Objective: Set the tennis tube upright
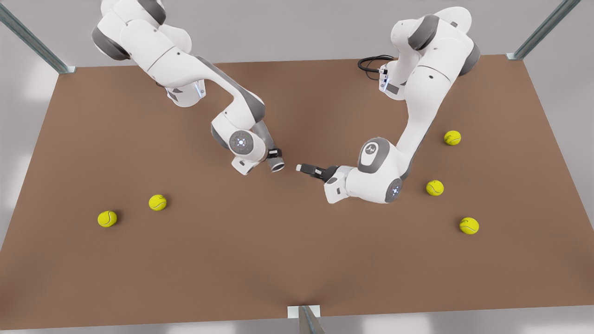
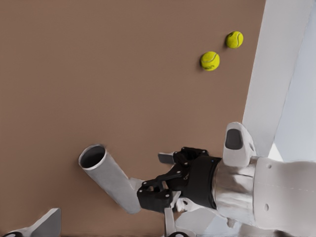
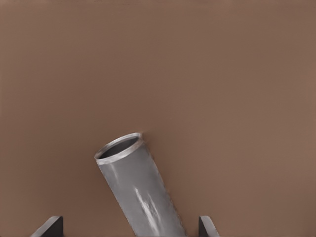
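The tennis tube (image 1: pixel 273 157) is a slim grey cylinder in the middle of the brown table (image 1: pixel 297 260), tilted, with its hollow end (image 1: pixel 278 165) toward the camera. My right gripper (image 1: pixel 274 153), on the arm at the front view's left, is open by it. In the right wrist view the tube (image 3: pixel 136 187) runs out between the two dark fingertips (image 3: pixel 51 226). The left wrist view shows the tube (image 2: pixel 109 180) beside the right gripper (image 2: pixel 154 195). My left gripper (image 1: pixel 301 167), on the other arm, waits open a short way from the hollow end.
Several yellow tennis balls lie on the table: two at the front view's left (image 1: pixel 158 202) (image 1: pixel 107 218), three at its right (image 1: pixel 452 138) (image 1: pixel 435 188) (image 1: pixel 469 225). A metal post (image 1: pixel 307 320) stands at the near edge. A black cable (image 1: pixel 371 62) loops at the back.
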Controlling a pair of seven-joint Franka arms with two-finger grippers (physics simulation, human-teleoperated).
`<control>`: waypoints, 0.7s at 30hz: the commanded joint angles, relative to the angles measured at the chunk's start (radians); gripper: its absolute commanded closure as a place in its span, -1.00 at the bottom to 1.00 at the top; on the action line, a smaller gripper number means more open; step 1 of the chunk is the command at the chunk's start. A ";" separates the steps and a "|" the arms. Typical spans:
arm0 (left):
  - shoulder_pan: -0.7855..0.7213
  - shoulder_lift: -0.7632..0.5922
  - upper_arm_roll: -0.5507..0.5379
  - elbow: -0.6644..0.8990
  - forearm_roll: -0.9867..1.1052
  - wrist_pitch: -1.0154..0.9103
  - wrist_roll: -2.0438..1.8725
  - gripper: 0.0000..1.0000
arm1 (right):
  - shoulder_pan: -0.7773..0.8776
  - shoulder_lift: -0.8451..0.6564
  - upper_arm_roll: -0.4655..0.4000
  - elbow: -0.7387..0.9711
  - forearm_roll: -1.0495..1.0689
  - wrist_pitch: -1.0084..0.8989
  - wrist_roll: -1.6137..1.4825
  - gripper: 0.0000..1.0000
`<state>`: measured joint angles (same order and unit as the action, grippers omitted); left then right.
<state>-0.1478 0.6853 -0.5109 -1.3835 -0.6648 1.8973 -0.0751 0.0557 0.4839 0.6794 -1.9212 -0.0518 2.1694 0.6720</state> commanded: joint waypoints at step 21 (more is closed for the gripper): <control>0.169 0.094 -0.084 0.034 -0.047 -0.008 0.254 -0.99 | -0.539 0.010 0.114 0.011 -0.080 -0.215 -0.314 -1.00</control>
<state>0.0216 0.7839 -0.5936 -1.3466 -0.5642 1.8934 0.1967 -0.5021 0.4943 0.7780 -1.8596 -0.1319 1.8893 0.2901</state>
